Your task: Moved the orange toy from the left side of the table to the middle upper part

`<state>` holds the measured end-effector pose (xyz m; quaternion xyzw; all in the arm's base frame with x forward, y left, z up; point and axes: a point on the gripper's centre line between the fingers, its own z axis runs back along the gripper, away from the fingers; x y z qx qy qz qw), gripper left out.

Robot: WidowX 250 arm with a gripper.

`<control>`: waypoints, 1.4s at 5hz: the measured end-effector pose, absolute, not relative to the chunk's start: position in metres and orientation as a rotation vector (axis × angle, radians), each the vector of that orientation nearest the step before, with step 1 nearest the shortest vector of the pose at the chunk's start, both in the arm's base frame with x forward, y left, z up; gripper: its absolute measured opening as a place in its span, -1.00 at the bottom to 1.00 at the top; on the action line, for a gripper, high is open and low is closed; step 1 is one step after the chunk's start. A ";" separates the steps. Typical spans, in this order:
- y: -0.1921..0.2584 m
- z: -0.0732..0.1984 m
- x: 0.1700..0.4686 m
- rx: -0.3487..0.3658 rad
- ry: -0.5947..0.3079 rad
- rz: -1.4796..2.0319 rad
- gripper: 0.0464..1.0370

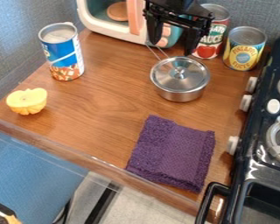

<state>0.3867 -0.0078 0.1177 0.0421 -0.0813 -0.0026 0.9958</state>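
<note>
In the camera view, a brown wooden table (pixel 107 105) stands against a grey-blue wall (pixel 16 39), with a small lidded metal pot (pixel 180 85) on it, towards the back and right of the middle. The pot's thin handle (pixel 155 52) points up and to the left, towards the claw (pixel 173 46).

The orange toy (pixel 26 101), yellowish, with a flat top and a bumpy underside, sits far to the left of the pot and a little nearer the front, close to the table's left edge. The claw hangs just behind and above the pot, wide, its two fingers pointing down and standing well apart.

To the left of the pot and slightly farther back is an upright can with a blue label (pixel 61 52). Behind the pot, up and to its left, is a white toy oven (pixel 107 27) with a pink handle (pixel 134 16). Behind the pot to its right stands a can with a red label (pixel 212 37), partly hidden by the claw, and farther right a can with a yellow label (pixel 244 48). In front of the pot lies a purple cloth (pixel 173 153). The black stove (pixel 256 131) is on the pot's right, its pale knobs facing the table.
</note>
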 end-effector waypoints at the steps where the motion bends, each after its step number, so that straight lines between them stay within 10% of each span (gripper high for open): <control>1: -0.008 0.106 0.385 0.083 -0.132 -0.006 0.93; 5: 0.097 0.078 0.309 0.129 -0.058 0.055 0.93; 7: 0.136 0.092 0.277 0.035 -0.090 0.091 0.93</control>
